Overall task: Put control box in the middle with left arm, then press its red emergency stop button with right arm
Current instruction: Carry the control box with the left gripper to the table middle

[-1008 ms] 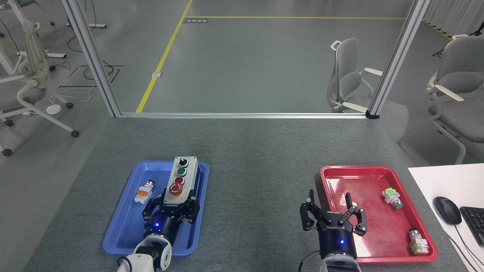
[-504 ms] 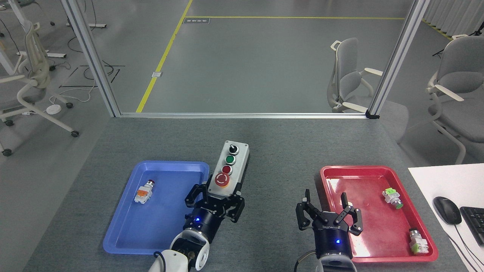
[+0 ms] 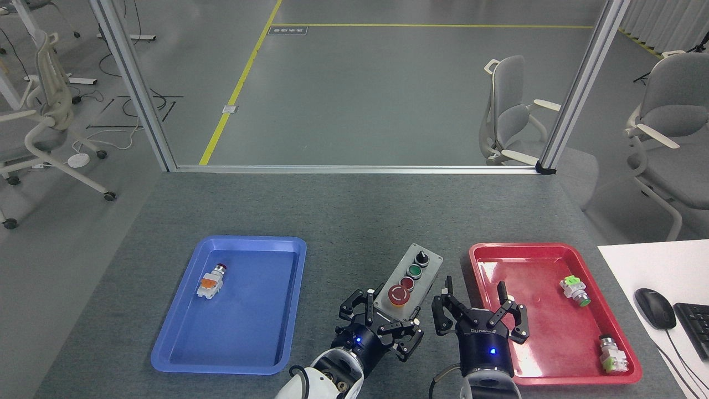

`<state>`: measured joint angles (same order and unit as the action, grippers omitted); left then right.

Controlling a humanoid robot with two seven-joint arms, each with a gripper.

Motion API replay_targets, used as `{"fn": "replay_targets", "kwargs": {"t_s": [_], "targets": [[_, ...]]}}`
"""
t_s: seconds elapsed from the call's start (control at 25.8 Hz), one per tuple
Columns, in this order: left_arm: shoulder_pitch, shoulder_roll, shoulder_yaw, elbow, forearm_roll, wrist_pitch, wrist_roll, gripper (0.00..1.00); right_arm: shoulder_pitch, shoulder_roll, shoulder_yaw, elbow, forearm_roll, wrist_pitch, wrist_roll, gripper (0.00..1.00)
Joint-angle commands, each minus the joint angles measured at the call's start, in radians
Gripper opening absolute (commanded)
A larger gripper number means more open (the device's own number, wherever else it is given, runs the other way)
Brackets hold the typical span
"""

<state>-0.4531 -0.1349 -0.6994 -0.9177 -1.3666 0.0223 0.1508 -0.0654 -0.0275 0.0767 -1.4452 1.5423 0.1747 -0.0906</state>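
left claw [image 3: 384, 320] — grips control box [image 3: 409, 277] | right claw [image 3: 479, 310] — spread

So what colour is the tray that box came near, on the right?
Red, seen in the head view: the red tray, beside the control box.

The oblong light-grey control box [image 3: 409, 276] lay between the blue plastic tray [image 3: 171, 343] on its left and the red plastic tray [image 3: 628, 354] on its right, over the dark-grey felt-like tabletop [image 3: 354, 216]. A small white-and-orange switch [image 3: 210, 281] lay in the blue plastic tray.

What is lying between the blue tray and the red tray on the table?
In the head view, the control box lies between the blue tray and the red tray, with the left gripper at its near end.
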Motion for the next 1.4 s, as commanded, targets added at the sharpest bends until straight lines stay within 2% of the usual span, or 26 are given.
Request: {"fn": "replay_targets", "kwargs": {"t_s": [0.0,0.27,0.54,0.62,0.74,0.89,1.09,1.36], "targets": [[-0.018,-0.005,-0.046,0.052,0.001,0.010,0.001,0.00,0.003,0.001,-0.001,0.000,0.001,0.002,-0.003,0.98],[-0.033,-0.005,-0.057,0.134,0.004,0.010,0.001,0.00,0.010,0.000,0.000,0.000,-0.001,0.003,-0.003,0.98],[-0.035,-0.003,-0.055,0.137,0.014,0.013,0.003,0.01,0.013,0.001,0.002,0.000,-0.001,0.003,-0.006,0.97],[-0.035,-0.003,-0.055,0.137,0.014,0.013,0.003,0.14,0.013,0.001,0.003,0.000,-0.001,0.003,-0.006,0.97],[-0.035,-0.003,-0.055,0.137,0.014,0.016,0.003,0.47,0.019,0.001,0.005,0.002,-0.001,-0.003,-0.006,0.97],[-0.035,-0.003,-0.055,0.134,0.015,0.044,0.001,0.87,0.021,0.003,0.026,0.002,-0.001,0.002,-0.006,0.96],[-0.035,-0.003,-0.060,0.128,0.017,0.044,0.003,0.94,0.019,0.005,0.026,0.002,-0.001,0.006,-0.001,0.93],[0.005,0.009,-0.061,0.056,0.017,0.033,0.004,0.98,0.019,0.009,0.029,0.002,-0.001,0.005,0.000,0.91]]}}
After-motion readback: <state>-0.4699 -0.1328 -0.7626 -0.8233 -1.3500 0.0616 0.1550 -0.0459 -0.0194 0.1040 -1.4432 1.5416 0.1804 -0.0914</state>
